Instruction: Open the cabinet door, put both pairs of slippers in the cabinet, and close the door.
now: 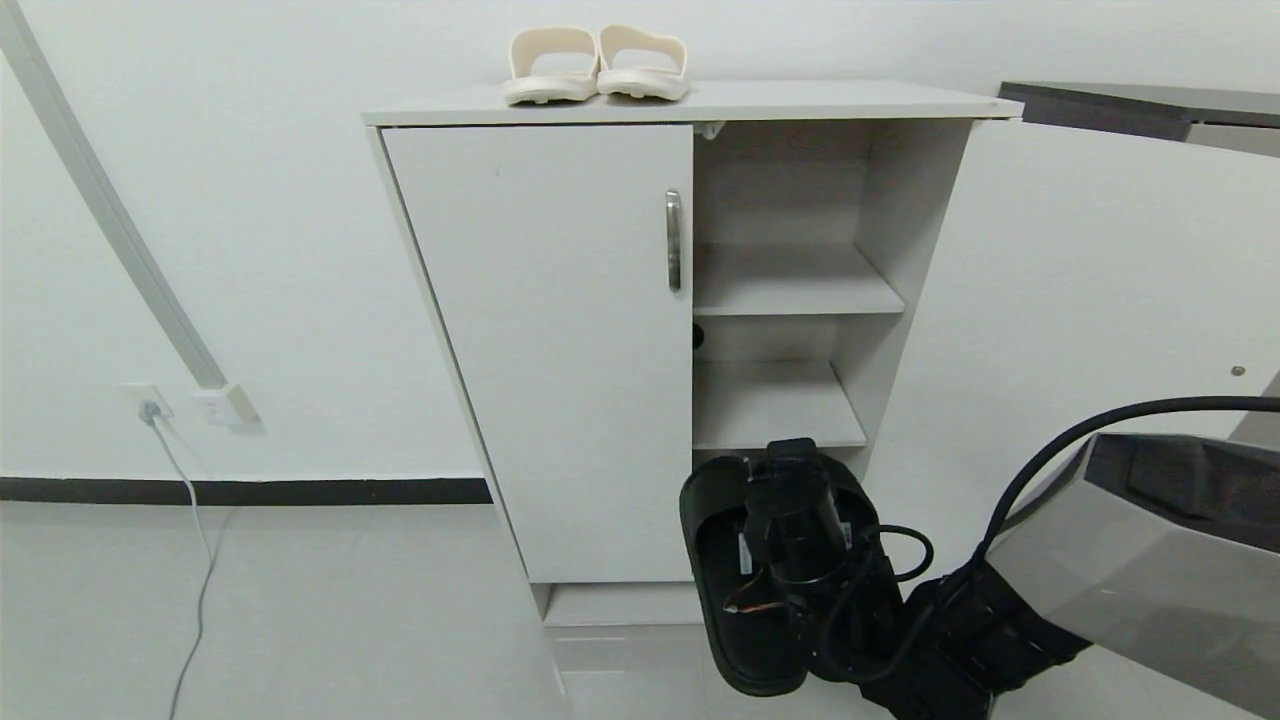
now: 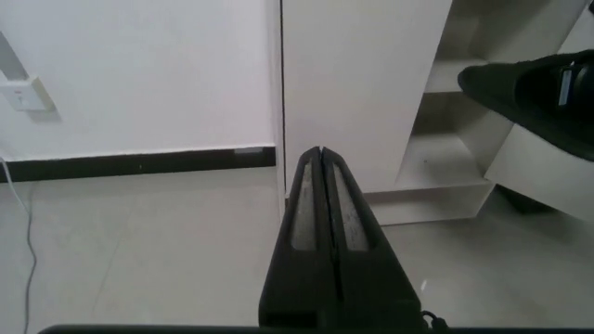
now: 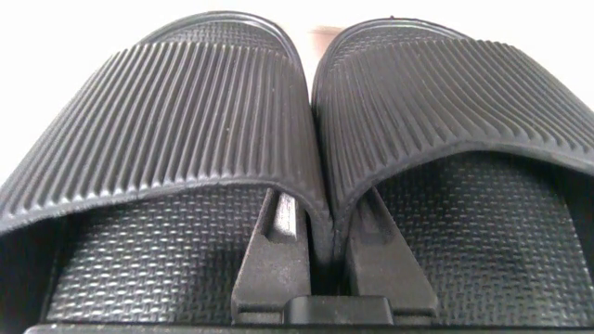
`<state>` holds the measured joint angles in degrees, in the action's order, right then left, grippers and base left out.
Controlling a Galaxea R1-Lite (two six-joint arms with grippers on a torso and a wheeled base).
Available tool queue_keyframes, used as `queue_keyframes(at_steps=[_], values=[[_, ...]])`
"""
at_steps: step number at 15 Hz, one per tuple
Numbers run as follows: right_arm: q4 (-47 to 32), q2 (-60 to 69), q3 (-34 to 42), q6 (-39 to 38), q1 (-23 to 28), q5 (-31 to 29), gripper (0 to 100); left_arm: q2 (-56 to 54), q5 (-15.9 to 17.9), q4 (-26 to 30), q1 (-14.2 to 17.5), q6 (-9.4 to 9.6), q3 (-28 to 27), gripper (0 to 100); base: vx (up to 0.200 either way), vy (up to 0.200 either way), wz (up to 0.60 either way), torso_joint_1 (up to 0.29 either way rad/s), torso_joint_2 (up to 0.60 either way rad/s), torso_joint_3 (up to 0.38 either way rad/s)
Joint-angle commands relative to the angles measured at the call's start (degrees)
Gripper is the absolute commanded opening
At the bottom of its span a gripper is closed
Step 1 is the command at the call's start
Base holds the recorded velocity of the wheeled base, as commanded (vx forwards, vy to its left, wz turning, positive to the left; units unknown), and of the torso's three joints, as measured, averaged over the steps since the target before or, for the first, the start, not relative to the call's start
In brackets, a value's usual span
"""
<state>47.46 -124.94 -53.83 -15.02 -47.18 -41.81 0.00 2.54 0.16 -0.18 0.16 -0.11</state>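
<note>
— Right fingers (image 3: 278,243): state?
— Clamped on the black slippers (image 3: 186,121), one finger slid under each strap, pinching the two neighbouring strap walls together. Plain enough from the right wrist.
— Whereabouts of the pair?
— Held off the floor (image 1: 300,620), just ahead of those fingers, before the cabinet (image 1: 540,350) where the open door (image 1: 1080,300) bares the compartments. Long axis in line with the fingers, toes leading toward the opening, heels back toward the wrist.
— Target, from the fingers?
— Straight ahead and near. Lower shelf (image 1: 770,405) just above the toes in the head view, bottom bay hidden behind the slippers. Probably a forward push, little sideways.
— Left fingers (image 2: 311,213)?
— Pressed together, gripping nothing, low over the floor, facing the closed door (image 2: 362,83), off to the side of the opening. Right arm clearly the nearer.
— Other pair?
— Beige slippers (image 1: 597,65) side by side on the cabinet's top, well above both sets of fingers.
— Anything extra from the left wrist?
— Side-on look at the black toes, about level with a shelf edge and seemingly short of the opening. No such depth from the head view.
</note>
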Motion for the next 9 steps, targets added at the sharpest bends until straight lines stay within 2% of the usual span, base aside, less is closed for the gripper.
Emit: queue_keyframes(at_steps=[1,2,9], values=[[0.09,-0.39,0.04,-0.01,0.07,-0.20,0,0.18,0.01,0.02,0.01,0.02,0.02,0,0.000,-0.200,0.00,0.012,0.01,0.002],[0.18,-0.65,0.04,-0.01,0.07,-0.37,0,0.18,0.01,0.02,0.01,-0.16,0.02,0,0.000,-0.200,0.00,0.007,0.00,-0.002],[1.32,-1.88,-0.13,-0.10,0.86,0.24,0,0.18,0.01,0.02,0.01,0.02,0.02,0,0.000,0.000,0.00,0.000,0.00,0.000]])
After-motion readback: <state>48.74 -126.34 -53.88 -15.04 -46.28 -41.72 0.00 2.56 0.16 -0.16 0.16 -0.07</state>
